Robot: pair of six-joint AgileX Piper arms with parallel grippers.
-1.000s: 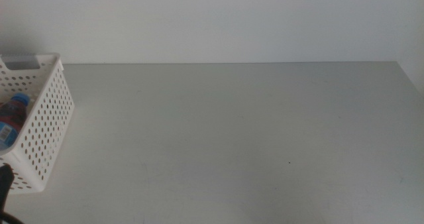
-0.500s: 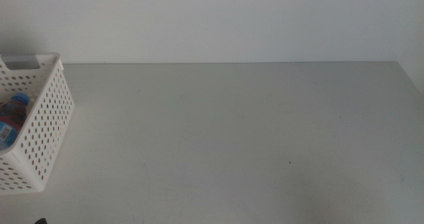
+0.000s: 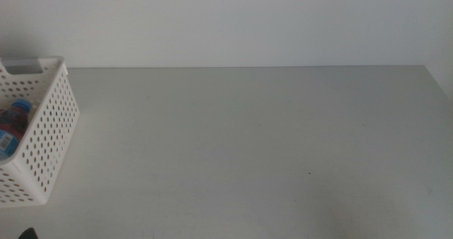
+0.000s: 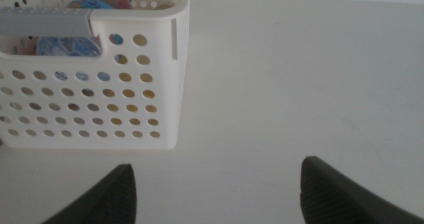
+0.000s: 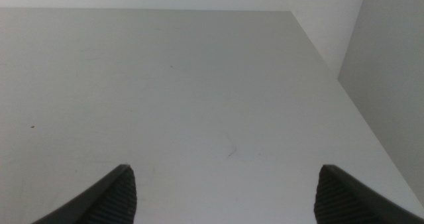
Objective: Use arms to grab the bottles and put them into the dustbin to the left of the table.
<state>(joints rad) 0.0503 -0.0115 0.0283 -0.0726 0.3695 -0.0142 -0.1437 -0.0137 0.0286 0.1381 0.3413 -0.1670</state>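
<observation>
The dustbin (image 3: 51, 119), a white basket with holed sides, stands at the table's (image 3: 248, 140) left edge. A clear bottle with a blue cap (image 3: 14, 122) lies inside it. In the left wrist view the dustbin (image 4: 86, 128) is close ahead; blue label (image 4: 66, 46) and a yellow tint (image 4: 127, 108) show through its holes and handle slot. My left gripper (image 4: 215, 197) is open and empty, a little short of the dustbin's near wall. My right gripper (image 5: 228, 201) hangs open over bare table (image 5: 165, 85) near the right edge. No bottle stands on the table.
A dark sliver of the left arm (image 3: 28, 233) shows at the bottom left corner of the middle view. A pale wall runs behind the table. The table's right edge (image 5: 331, 78) meets a side wall close to the right gripper.
The dark part of the left arm beside the dustbin has sunk toward the bottom edge of the middle view. The dustbin and the bottle in it have not moved.
</observation>
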